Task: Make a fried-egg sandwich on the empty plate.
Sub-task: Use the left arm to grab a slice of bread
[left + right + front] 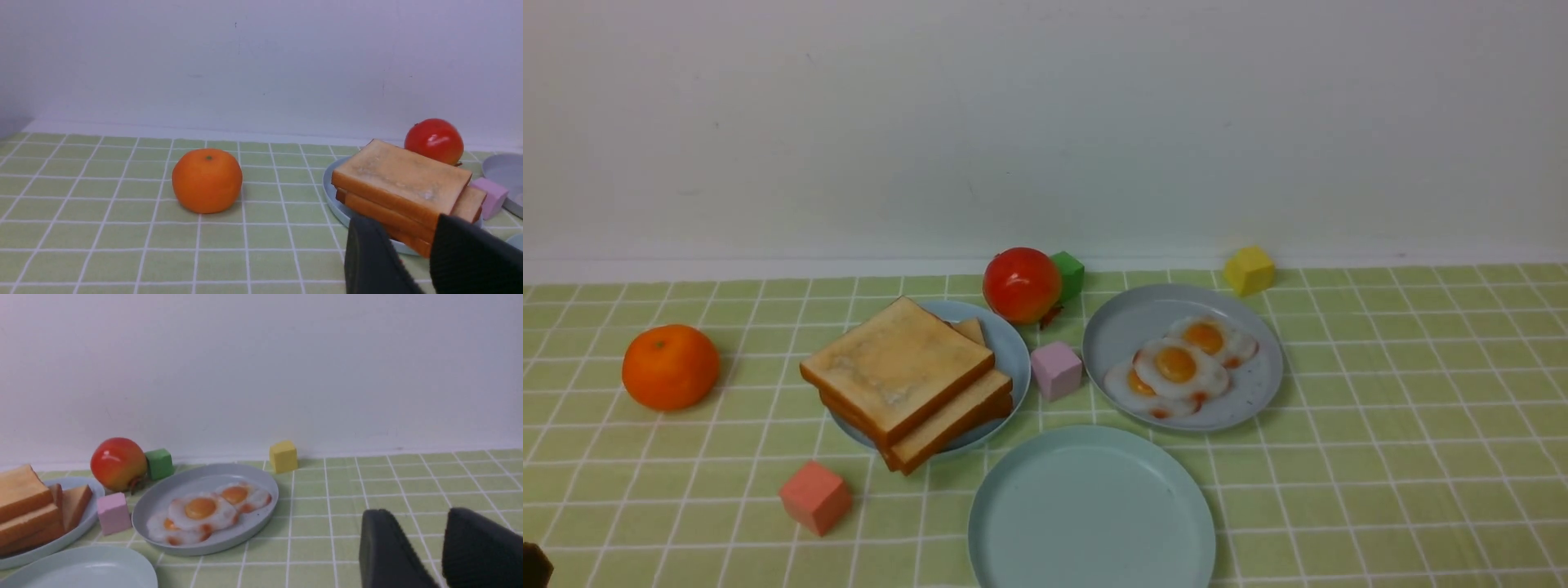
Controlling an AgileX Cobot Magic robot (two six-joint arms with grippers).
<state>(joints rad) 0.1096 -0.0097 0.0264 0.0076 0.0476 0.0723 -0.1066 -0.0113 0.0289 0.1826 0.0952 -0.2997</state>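
The pale aqua-green plate [1092, 510] lies bare at the front centre; its edge shows in the right wrist view [81, 567]. The fried egg [1178, 367] lies on top of two smaller eggs on the grey-blue speckled plate [1127, 322], and also shows in the right wrist view [202, 510]. Tan toast slices [898, 363] lie stacked on the light-blue plate [1013, 347]. My left gripper [402, 220] is open and empty, raised, just short of the toast stack [400, 179]. My right gripper [419, 512] is open and empty over bare cloth, to the right of the egg plate.
An orange [670, 366] sits at the left. A red tomato [1021, 285] and a green cube [1068, 273] stand behind the plates, a yellow cube [1249, 269] at the back right. A pink cube [1056, 369] lies between the two back plates, a salmon cube [815, 496] at the front left.
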